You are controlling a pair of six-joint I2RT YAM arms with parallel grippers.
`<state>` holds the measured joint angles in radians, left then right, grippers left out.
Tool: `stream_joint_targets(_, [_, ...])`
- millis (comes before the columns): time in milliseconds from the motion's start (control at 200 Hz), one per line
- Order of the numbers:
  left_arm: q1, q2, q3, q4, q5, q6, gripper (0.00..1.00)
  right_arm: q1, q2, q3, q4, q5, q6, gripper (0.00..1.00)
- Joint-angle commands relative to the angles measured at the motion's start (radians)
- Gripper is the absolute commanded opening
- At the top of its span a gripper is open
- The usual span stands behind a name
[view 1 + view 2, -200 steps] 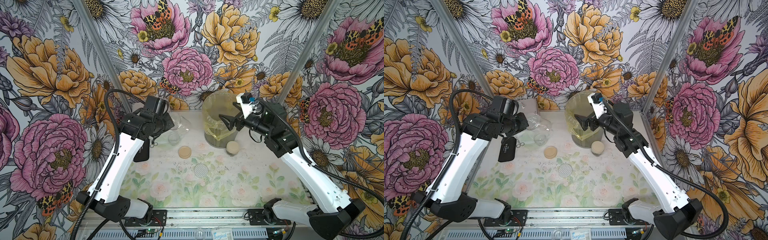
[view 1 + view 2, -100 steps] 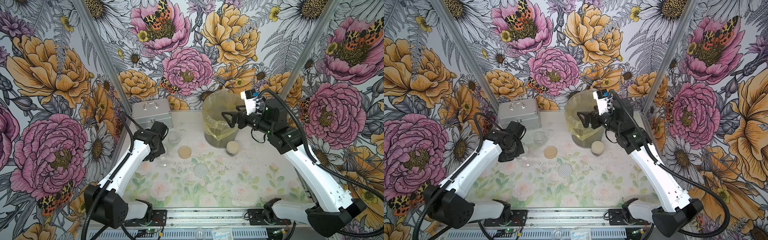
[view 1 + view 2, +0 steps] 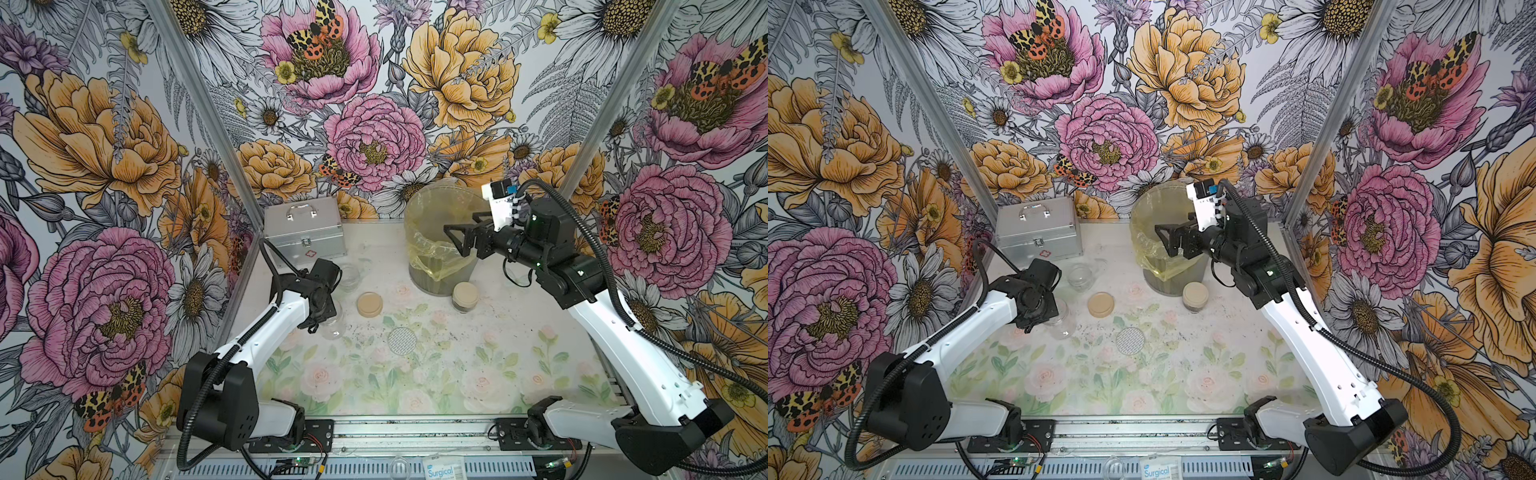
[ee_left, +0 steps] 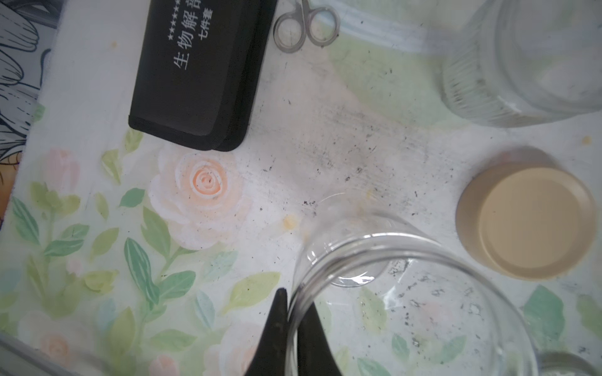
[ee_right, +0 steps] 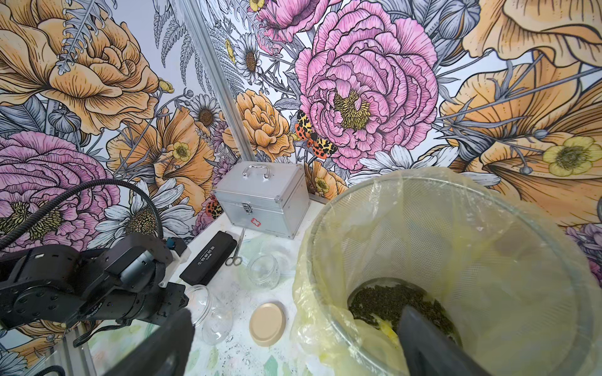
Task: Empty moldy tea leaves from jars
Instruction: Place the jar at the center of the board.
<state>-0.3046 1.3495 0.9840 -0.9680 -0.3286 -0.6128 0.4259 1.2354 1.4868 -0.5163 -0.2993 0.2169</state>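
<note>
I count three jars, three lids and my two grippers. Nearest the front, the silver dotted lid (image 3: 402, 340) lies flat on the table (image 3: 478, 365), near-left of the bin (image 3: 428, 284) and well apart from it.

Further left, my left gripper (image 4: 293, 298) is clamped on the glass rim of the empty jar (image 3: 334, 326), one finger inside the mouth and one outside. That jar is tilted. Its long axis runs from the mouth, up at my fingers, down to the base, which points at the table and toward the front. I cannot tell whether the base touches.

One loose tan lid (image 3: 369, 304) lies flat between this jar and the bin. Just beside the bin's near wall stands the lidded jar (image 3: 465, 293), upright, with tea leaves (image 3: 462, 308) as a dark band behind the glass. Neither gripper touches it.

Left of the bin, the ribbed jar (image 3: 349, 274) stands upright, mouth up, open and empty. My right gripper (image 3: 461, 222) hangs over the bin's mouth, fingers wide apart with nothing between them. Below them a heap of leaves (image 5: 391, 301) lies on the yellow bag (image 5: 309, 325) at the bin's bottom. Farthest back, left of the bin, sits one metal case (image 3: 305, 226).
</note>
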Motion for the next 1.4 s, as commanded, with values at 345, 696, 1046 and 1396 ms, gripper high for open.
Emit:
stream_joint_targets(345, [-0.017,-0.08,0.019,0.07,-0.018,0.025,0.65,-0.001,0.001,0.018,-0.002,0.057,0.018,0.99])
stream_joint_targets(696, [-0.063,-0.231,0.249,-0.034,-0.03,0.036,0.76,-0.01,-0.003,-0.031,-0.004,0.27,0.145,1.0])
stream_joint_targets(1046, [-0.391,-0.204,0.525,0.07,0.149,0.36,0.99,-0.02,-0.278,-0.434,-0.003,0.465,0.288,0.96])
stream_joint_targets(1396, [-0.528,-0.134,0.483,0.155,0.484,0.594,0.99,0.003,-0.409,-0.925,0.245,0.505,0.312,0.99])
